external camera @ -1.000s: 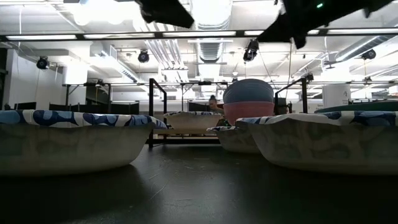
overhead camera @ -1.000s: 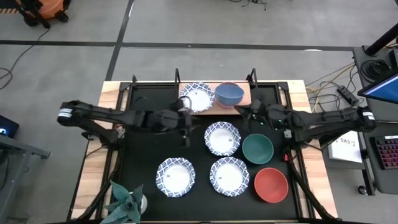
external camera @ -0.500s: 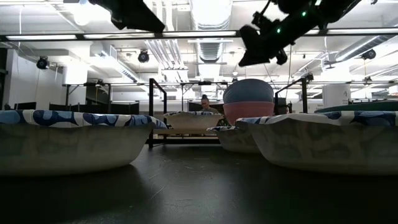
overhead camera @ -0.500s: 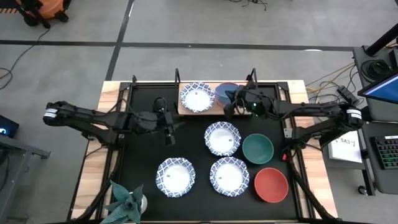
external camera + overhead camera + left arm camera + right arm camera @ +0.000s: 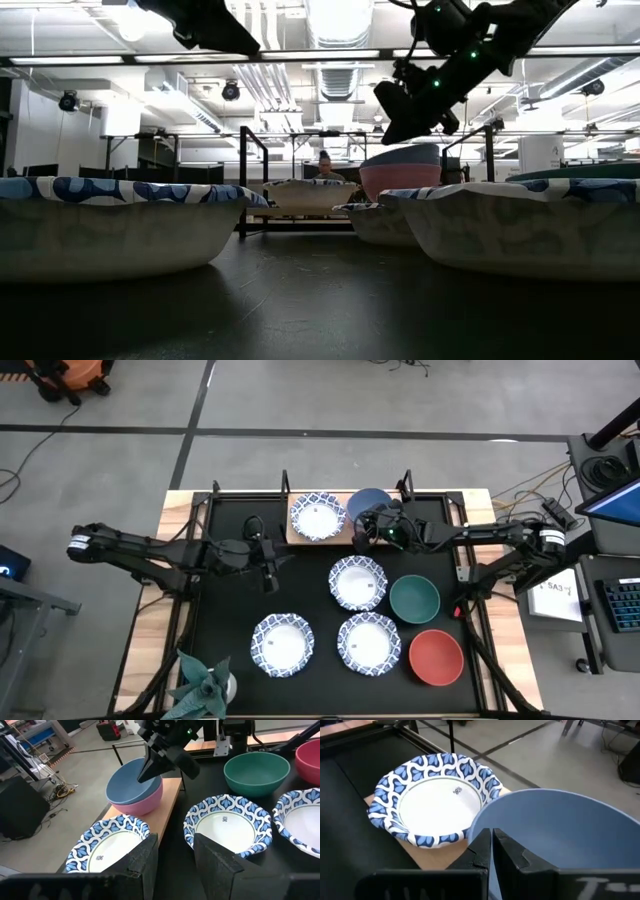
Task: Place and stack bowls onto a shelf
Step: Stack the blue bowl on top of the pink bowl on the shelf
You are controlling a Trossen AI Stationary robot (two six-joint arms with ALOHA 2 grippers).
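Blue bowl (image 5: 131, 781) nested in pink bowl (image 5: 145, 801) on the far-right end of the wooden shelf (image 5: 170, 795), blue-patterned white bowl (image 5: 317, 516) beside it on the shelf's left half. Likely light plastic: stiff, smooth-walled, slippery, not fragile; nested pair could shift or tip if nudged at the rim. Patterned bowls look like thin paper stock with scalloped rims: very light, flexible, easy to crush, so rim pinch with modest force, inner and outer wall, best bet. Three more patterned bowls (image 5: 358, 582) loose on the black tabletop (image 5: 230, 610), with green bowl (image 5: 413, 599) and red bowl (image 5: 436, 657) to their right, all apart from each other. Right gripper (image 5: 362, 532) over the near-left edge of the blue bowl, fingers pressed together, nothing between them; in the right wrist view tips sit against or just above the rim, contact unclear. Left gripper (image 5: 268, 568) hovering over bare tabletop left of the middle patterned bowl, fingers (image 5: 141, 860) part-spread, empty. Green spiky plant (image 5: 203, 688) at the near-left corner, well clear.
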